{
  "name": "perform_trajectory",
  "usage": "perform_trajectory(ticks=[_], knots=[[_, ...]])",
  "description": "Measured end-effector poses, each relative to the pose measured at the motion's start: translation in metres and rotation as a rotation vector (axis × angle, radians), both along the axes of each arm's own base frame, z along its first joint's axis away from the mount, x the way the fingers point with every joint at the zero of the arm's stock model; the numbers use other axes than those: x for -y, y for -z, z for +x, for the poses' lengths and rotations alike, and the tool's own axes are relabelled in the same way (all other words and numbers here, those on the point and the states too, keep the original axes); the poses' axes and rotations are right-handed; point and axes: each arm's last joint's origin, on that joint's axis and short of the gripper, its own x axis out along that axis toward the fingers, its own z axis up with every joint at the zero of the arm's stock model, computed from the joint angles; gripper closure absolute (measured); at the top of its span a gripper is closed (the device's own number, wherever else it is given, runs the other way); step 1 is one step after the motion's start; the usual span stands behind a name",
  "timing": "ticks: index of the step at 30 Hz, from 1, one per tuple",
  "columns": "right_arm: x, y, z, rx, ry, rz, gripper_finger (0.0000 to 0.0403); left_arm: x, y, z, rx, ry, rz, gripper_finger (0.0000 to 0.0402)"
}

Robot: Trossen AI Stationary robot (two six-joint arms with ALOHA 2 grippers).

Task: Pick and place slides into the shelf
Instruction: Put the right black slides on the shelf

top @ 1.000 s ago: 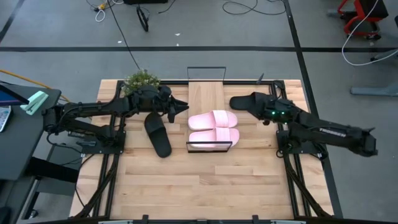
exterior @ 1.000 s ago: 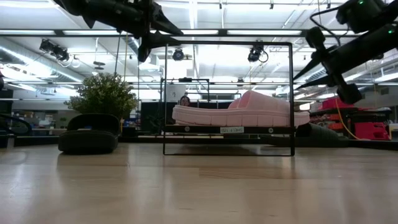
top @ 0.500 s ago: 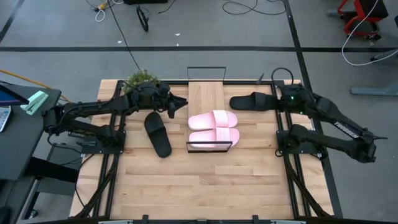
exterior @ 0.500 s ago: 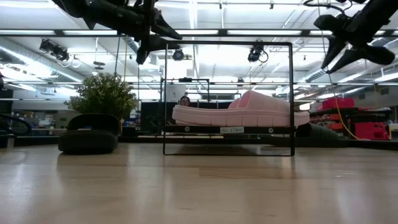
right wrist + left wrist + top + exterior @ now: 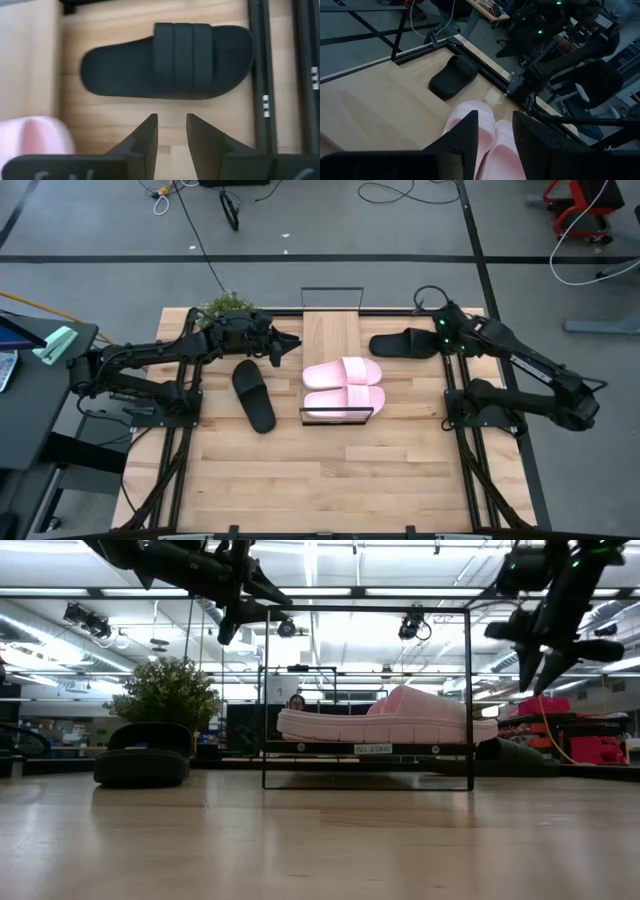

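Two pale pink slides (image 5: pixel 343 380) lie side by side, soles down, on the near half of the shelf (image 5: pixel 330 330), and one shows inside the wire frame in the low view (image 5: pixel 390 715). One black slide (image 5: pixel 405 343) rests flat on the table right of the shelf. The other black slide (image 5: pixel 253 395) lies left of it. My right gripper (image 5: pixel 440 342) hangs open above the right black slide (image 5: pixel 170 60), pointing down, clear of it. My left gripper (image 5: pixel 298 343) hovers open at the shelf's left side, above the pink slides (image 5: pixel 485 125).
A small potted plant (image 5: pixel 228 308) stands at the far left corner, behind my left arm. Black rails (image 5: pixel 260 75) run along the table's right side, close to the right black slide. The near half of the table (image 5: pixel 330 470) is bare wood.
My right gripper has swung from a low slant over the right black slide, toward the far edge. It has tipped until its fingers point steeply down above that slide. The slides have not moved.
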Motion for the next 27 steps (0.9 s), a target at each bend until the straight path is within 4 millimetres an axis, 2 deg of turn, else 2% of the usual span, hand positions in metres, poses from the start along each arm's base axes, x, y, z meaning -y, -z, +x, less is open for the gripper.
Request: perform_trajectory(ticks=[4,9,15,21,27], knots=[[0.015,0.009,0.004,-0.054,0.012,0.024,0.0295,0.000,0.000,0.000,0.000,0.000,0.000,0.0271],[0.030,0.015,0.009,-0.116,-0.006,-0.035,0.0295,0.000,0.000,0.000,0.000,0.000,0.000,0.0276],[0.037,0.016,0.014,-0.121,-0.003,-0.086,0.0295,0.000,0.000,0.000,0.001,0.001,0.000,0.0275],[0.043,0.026,0.020,-0.109,0.043,-0.017,0.0295,0.000,0.000,0.000,-0.001,0.003,0.006,0.0266],[0.053,0.035,0.036,-0.067,0.029,-0.026,0.0295,0.000,0.000,0.000,-0.001,0.003,0.007,0.0266]])
